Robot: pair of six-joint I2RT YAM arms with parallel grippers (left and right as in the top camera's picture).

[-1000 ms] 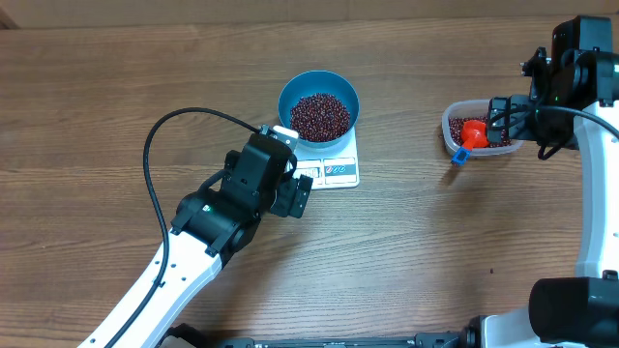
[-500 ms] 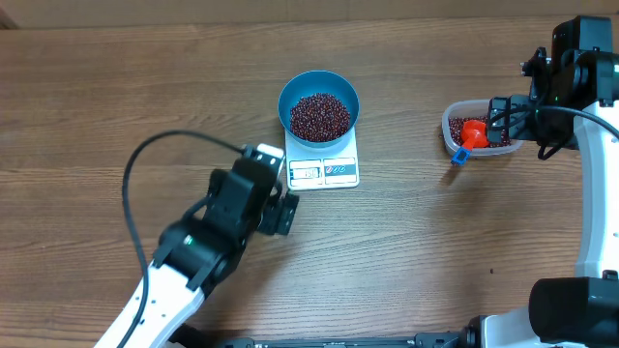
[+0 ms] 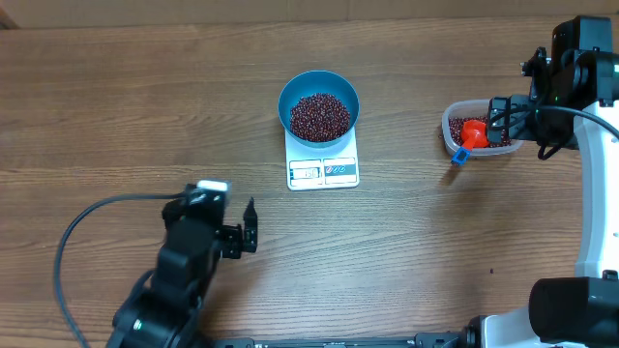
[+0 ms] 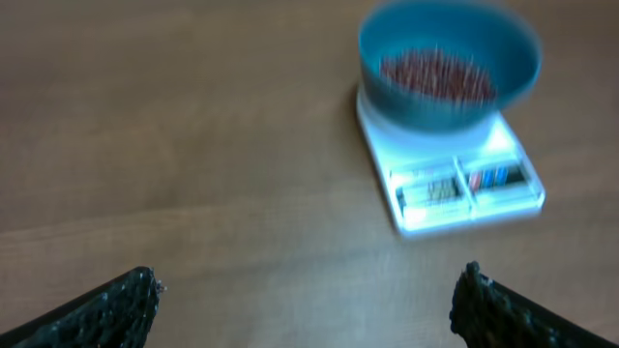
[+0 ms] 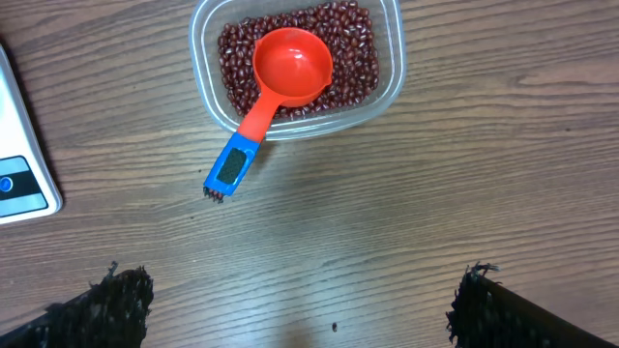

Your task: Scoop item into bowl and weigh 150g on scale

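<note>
L gripper (image 3: 251, 229) is spread wide w/ nothing between the fingers; in its wrist view (image 4: 308, 290) only bare table (image 3: 435, 242) shows in the gap; it hangs over the wood near the front-left, well apart from the scale (image 3: 324, 171), arm running back toward the bottom edge. R gripper (image 3: 502, 115) is also spread wide & holds nothing; its wrist view (image 5: 300, 290) has both finger tips low in the frame w/ wood between them.

Ahead of the L fingers, blurred: blue bowl (image 4: 445, 116) sitting on the back part of the white scale (image 4: 464, 188); bowl (image 3: 283, 104) holds dark red beans (image 3: 320, 116); the display is too small & blurred to read.

Ahead of the R fingers: clear plastic tub (image 5: 389, 85) w/ more beans (image 5: 353, 48); red scoop (image 5: 290, 68) lies cup-up on them, its blue-tipped handle sticking out over the tub's rim, angled toward the scale's corner (image 5: 19, 184) but apart from it. From overhead the tub (image 3: 448, 126) & scoop (image 3: 472, 132) sit to the right of the scale, just beside the R gripper.
</note>
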